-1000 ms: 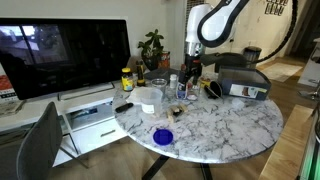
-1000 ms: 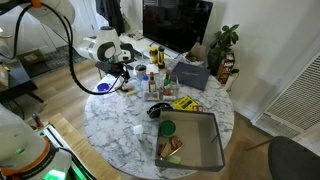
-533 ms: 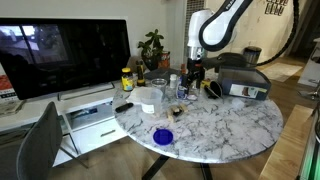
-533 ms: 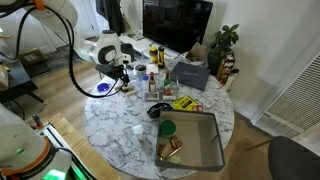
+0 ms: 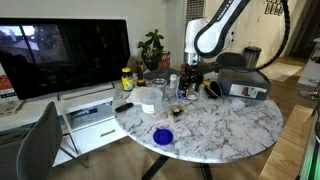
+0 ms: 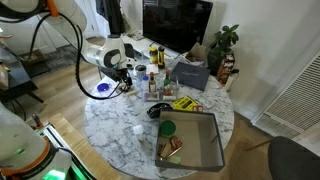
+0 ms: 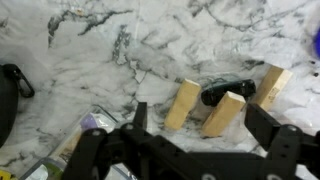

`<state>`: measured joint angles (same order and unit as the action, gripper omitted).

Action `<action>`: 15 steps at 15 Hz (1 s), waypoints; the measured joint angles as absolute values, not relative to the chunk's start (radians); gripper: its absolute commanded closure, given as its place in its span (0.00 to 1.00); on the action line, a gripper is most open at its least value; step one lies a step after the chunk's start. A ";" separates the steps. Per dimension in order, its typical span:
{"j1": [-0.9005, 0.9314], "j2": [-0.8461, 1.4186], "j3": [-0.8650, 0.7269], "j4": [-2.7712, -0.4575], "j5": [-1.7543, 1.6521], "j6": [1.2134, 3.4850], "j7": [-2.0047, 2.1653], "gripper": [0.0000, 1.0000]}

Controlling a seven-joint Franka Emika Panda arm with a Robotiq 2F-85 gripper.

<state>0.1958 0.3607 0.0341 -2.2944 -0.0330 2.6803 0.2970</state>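
Note:
My gripper is open and empty, and it enters the wrist view from the bottom. Its dark fingers straddle two pale wooden blocks, one upright-looking and one slanted, that lie on the white marble table. A third wooden block lies to the right. A small black object rests among the blocks. In both exterior views the gripper hangs low over the cluttered part of the round table.
Bottles and jars crowd the table near the gripper. A blue bowl, a grey tray, a green lid, a potted plant and a large monitor stand around. A black item lies at the wrist view's left edge.
The arm has shifted slightly over the clutter. The gripper stays open above the same spot, and nothing on the table has moved.

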 measured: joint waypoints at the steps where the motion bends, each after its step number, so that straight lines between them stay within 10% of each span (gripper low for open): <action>1: 0.198 0.383 0.028 -2.284 -0.033 2.692 0.313 0.00; 15: 0.212 0.611 -0.026 -2.122 -0.015 2.752 0.436 0.00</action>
<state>0.2117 0.6114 -0.0258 -2.1219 -0.0151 2.7520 0.4361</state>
